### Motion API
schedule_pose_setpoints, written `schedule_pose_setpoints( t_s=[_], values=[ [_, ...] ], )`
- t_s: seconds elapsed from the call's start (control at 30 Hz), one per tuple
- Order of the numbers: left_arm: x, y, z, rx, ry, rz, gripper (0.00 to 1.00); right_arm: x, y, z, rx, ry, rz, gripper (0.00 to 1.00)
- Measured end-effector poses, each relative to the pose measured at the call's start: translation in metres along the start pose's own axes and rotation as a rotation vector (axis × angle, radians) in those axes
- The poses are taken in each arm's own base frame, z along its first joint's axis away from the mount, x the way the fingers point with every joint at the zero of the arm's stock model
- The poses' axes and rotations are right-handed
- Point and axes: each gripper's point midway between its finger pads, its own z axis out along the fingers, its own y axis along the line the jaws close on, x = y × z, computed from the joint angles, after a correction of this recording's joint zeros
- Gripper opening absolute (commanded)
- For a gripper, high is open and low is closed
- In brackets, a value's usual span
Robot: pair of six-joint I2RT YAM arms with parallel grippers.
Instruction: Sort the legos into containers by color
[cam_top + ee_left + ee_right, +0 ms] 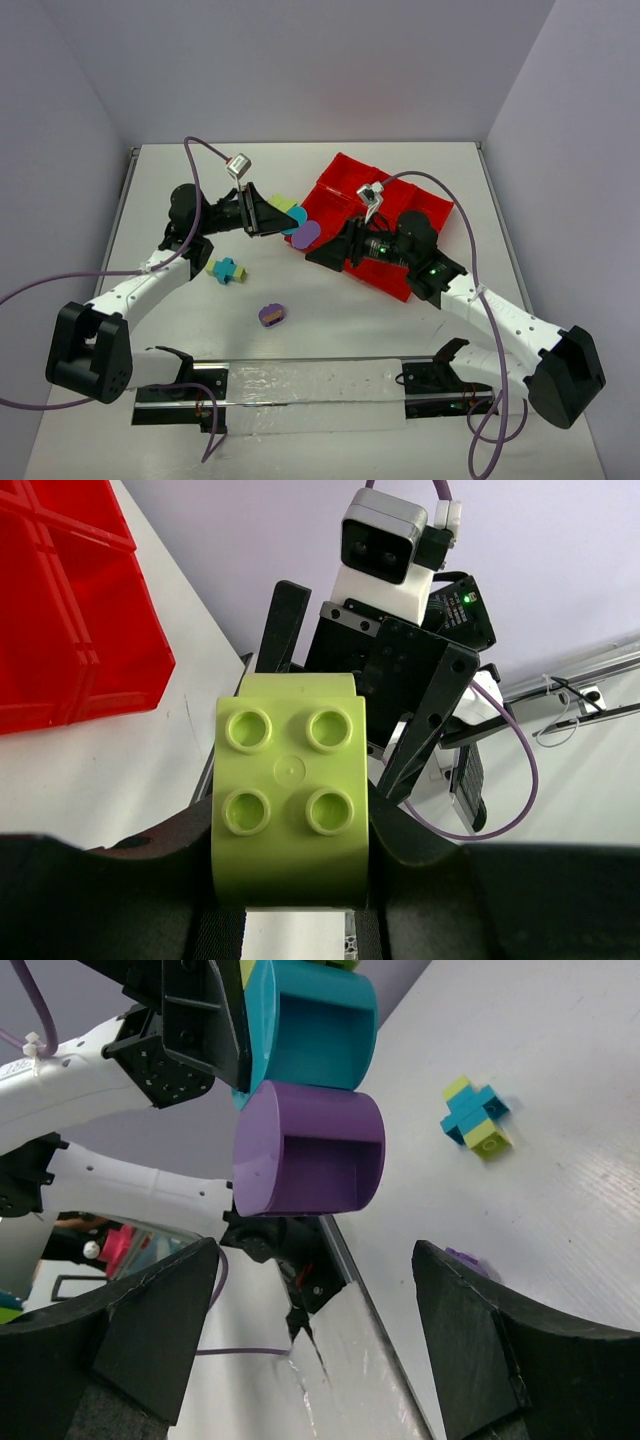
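Three bricks joined in one stack [295, 217], carried by the left pincer [266, 213].
- Order along the stack: yellow-green brick [288, 785] at the pincer end, teal brick [312, 1025] in the middle, purple brick [310, 1150] at the free end.
- Left pincer: fingers pressed against both sides of the yellow-green brick, whose four studs face the wrist camera.
- Position: the stack is held off the desk [330, 335], at the left edge of the red tray [395, 200]. From above, the purple brick overlaps that edge. Cannot tell whether it hangs over a compartment.

Right pincer [315, 1255]: fingers spread wide, nothing between them. It lies over the near-left part of the tray and points at the stack. The purple brick sits just ahead of the opening, apart from both fingertips.

Loose on the desk:
- teal-and-yellow cluster [227, 270], just beside the left forearm and well apart from the tray.
- purple-and-yellow pair [271, 315], purple on top, nearer the arm bases, between the two arms.
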Motion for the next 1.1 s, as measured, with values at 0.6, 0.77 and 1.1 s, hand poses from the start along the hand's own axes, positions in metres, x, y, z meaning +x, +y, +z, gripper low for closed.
schedule_pose_setpoints(
  t_s=[0.6, 0.77, 1.1],
  values=[
    [0.009, 0.008, -0.002, -0.008, 0.010, -0.017, 0.00, -0.004, 0.002, 0.024, -0.095, 0.008, 0.092, 0.52],
    [0.008, 0.002, -0.004, 0.008, 0.010, 0.013, 0.00, -0.006, 0.009, 0.024, -0.132, 0.011, 0.118, 0.03],
    [0.011, 0.001, -0.004, 0.010, 0.025, 0.056, 0.00, -0.005, 0.008, 0.020, -0.108, 0.004, 0.115, 0.00]
  ],
)
